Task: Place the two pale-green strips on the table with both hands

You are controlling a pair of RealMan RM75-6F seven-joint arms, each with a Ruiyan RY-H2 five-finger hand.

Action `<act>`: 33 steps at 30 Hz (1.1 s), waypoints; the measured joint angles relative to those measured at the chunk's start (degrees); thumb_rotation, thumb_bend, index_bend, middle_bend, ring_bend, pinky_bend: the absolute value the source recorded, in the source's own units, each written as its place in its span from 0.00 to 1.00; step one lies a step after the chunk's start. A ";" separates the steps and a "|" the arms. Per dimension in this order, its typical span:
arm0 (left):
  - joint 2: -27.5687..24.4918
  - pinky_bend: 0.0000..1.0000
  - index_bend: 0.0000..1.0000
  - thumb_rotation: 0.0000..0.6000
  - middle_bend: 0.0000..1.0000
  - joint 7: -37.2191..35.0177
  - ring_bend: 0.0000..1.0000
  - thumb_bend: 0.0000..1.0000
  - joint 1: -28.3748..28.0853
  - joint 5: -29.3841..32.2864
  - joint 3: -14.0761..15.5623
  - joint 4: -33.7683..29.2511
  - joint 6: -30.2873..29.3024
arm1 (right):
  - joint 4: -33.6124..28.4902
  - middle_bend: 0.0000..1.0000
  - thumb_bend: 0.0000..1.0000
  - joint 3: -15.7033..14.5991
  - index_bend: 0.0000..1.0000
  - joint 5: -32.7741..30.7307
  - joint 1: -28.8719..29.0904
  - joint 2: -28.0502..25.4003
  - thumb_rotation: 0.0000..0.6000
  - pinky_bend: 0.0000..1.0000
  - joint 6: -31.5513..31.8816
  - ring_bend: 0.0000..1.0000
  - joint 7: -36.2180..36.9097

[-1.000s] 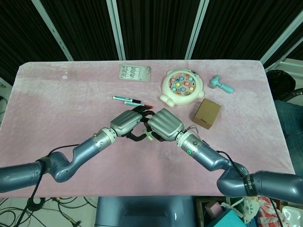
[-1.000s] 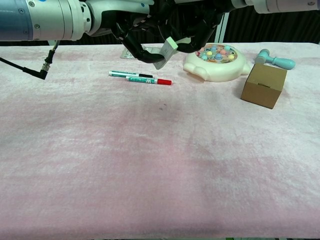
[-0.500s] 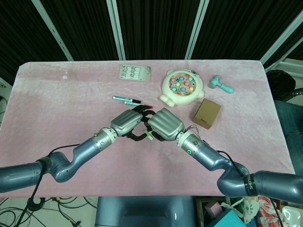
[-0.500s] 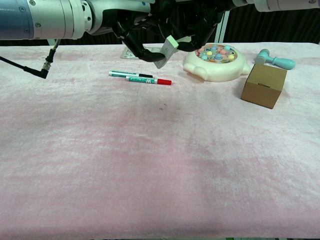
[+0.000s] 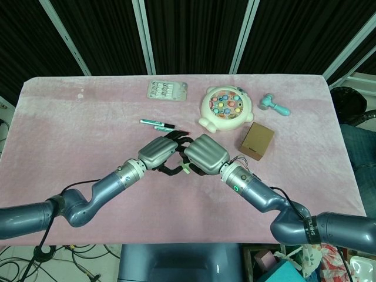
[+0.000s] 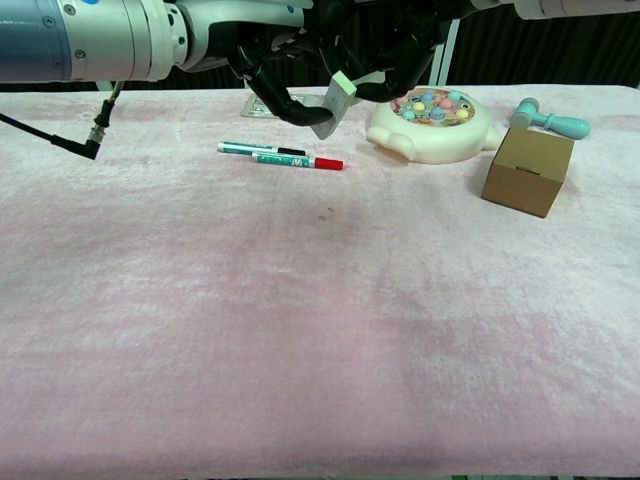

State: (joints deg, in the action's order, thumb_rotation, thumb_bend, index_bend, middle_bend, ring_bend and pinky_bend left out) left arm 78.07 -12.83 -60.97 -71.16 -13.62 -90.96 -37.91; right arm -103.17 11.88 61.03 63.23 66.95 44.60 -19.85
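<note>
Held aloft at frame centre, above the pink table [image 5: 70,117]: pale-green strips [image 6: 334,103], apparently upright, one held in each hand [image 5: 157,153], fingertips meeting.

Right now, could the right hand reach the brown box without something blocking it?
Probably not yet: the way to the brown box looks free, but the right hand holds one pale-green strip and the left hand the other.
</note>
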 measured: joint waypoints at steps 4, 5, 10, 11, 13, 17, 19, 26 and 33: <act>0.13 0.00 0.61 1.00 0.16 0.09 0.00 0.44 -0.06 0.13 -0.04 0.07 0.04 | 0.16 0.99 0.51 -0.05 0.74 -0.10 -0.02 0.03 1.00 0.93 -0.03 0.99 0.02; 0.13 0.00 0.61 1.00 0.16 0.10 0.00 0.44 -0.06 0.13 -0.05 0.05 0.01 | 0.19 0.99 0.51 -0.05 0.74 -0.14 -0.03 0.04 1.00 0.93 -0.01 0.99 0.03; -0.18 0.00 0.62 1.00 0.17 0.51 0.00 0.45 -0.01 0.02 0.25 0.17 0.18 | 0.55 0.99 0.51 -0.02 0.75 -0.40 -0.21 -0.02 1.00 0.93 0.19 0.99 0.22; -0.25 0.00 0.62 1.00 0.17 0.59 0.00 0.45 0.01 0.01 0.31 0.20 0.21 | 0.57 0.99 0.51 0.00 0.75 -0.43 -0.26 -0.10 1.00 0.93 0.24 0.99 0.26; -0.47 0.00 0.62 1.00 0.17 0.80 0.00 0.45 0.09 0.00 0.39 0.30 0.17 | 0.58 0.99 0.51 0.04 0.75 -0.47 -0.37 -0.39 1.00 0.93 0.32 0.99 0.36; -0.72 0.00 0.62 1.00 0.17 0.77 0.00 0.45 0.31 -0.06 0.33 0.30 -0.20 | 0.47 0.99 0.51 0.01 0.75 -0.51 -0.59 -1.09 1.00 0.93 0.32 0.99 0.42; -1.05 0.00 0.62 1.00 0.17 0.82 0.00 0.45 0.47 -0.20 0.42 0.32 -0.30 | 0.36 0.99 0.51 -0.03 0.76 -0.51 -0.78 -1.69 1.00 0.93 0.35 0.99 0.46; -2.03 0.00 0.62 1.00 0.17 1.21 0.00 0.45 0.98 -0.30 0.96 0.55 -0.26 | -0.14 0.99 0.51 -0.12 0.76 -0.31 -1.84 -3.97 1.00 0.93 0.67 0.99 1.14; -3.24 0.00 0.62 1.00 0.17 1.24 0.00 0.45 1.85 -0.60 1.63 0.88 -0.50 | -0.46 0.99 0.51 -0.47 0.76 0.06 -3.33 -6.68 1.00 0.93 0.95 0.99 2.02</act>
State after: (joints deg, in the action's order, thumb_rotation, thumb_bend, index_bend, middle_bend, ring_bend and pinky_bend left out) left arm 74.83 -11.60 -59.12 -71.75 -11.99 -90.09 -38.42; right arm -103.63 11.41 61.08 59.90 60.27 45.54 -17.83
